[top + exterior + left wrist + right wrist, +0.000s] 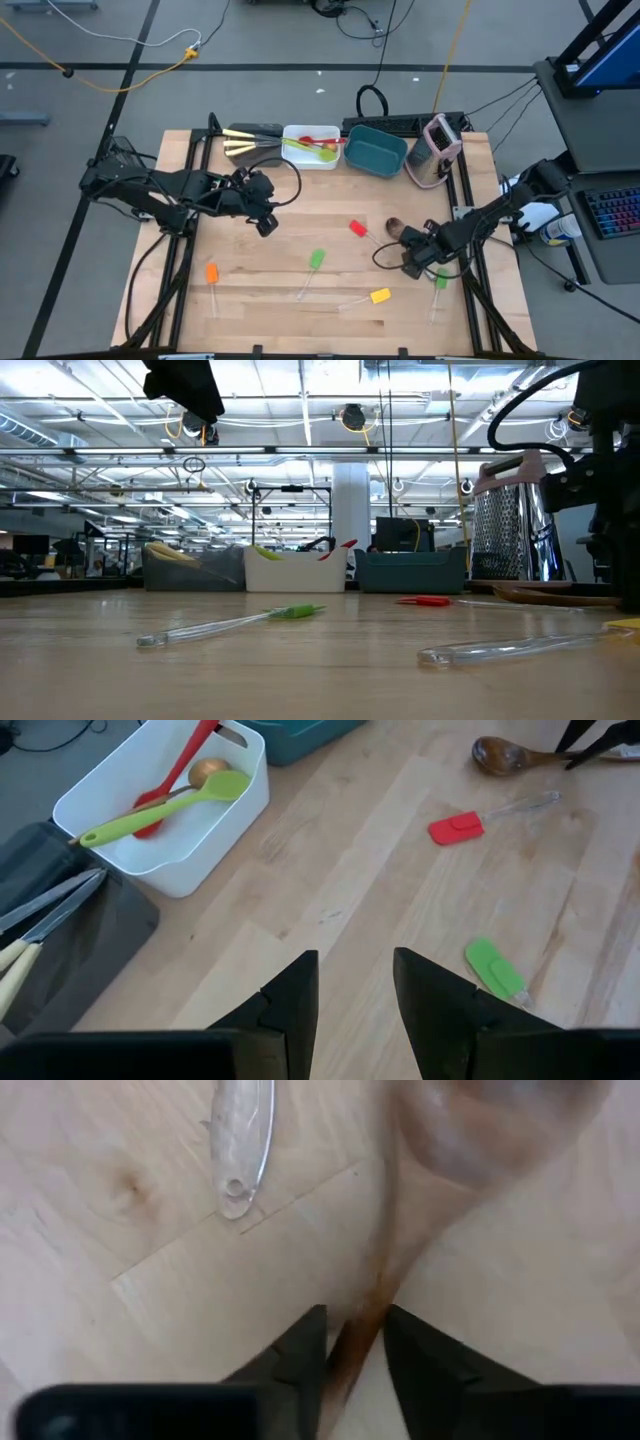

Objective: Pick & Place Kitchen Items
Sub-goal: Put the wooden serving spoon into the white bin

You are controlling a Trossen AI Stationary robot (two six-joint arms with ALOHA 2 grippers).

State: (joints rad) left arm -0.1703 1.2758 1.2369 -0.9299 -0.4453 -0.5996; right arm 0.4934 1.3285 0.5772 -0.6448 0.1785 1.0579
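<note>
The right tool [352,1342] is low over the desk [270,300], near its right edge. The wooden spoon [470,1140] lies flat there, its thin handle right between the two fingers. The fingers sit close on each side of the handle, partly open. The left tool [352,990] hangs partly open, holding nothing, near the white tub [215,830].
</note>
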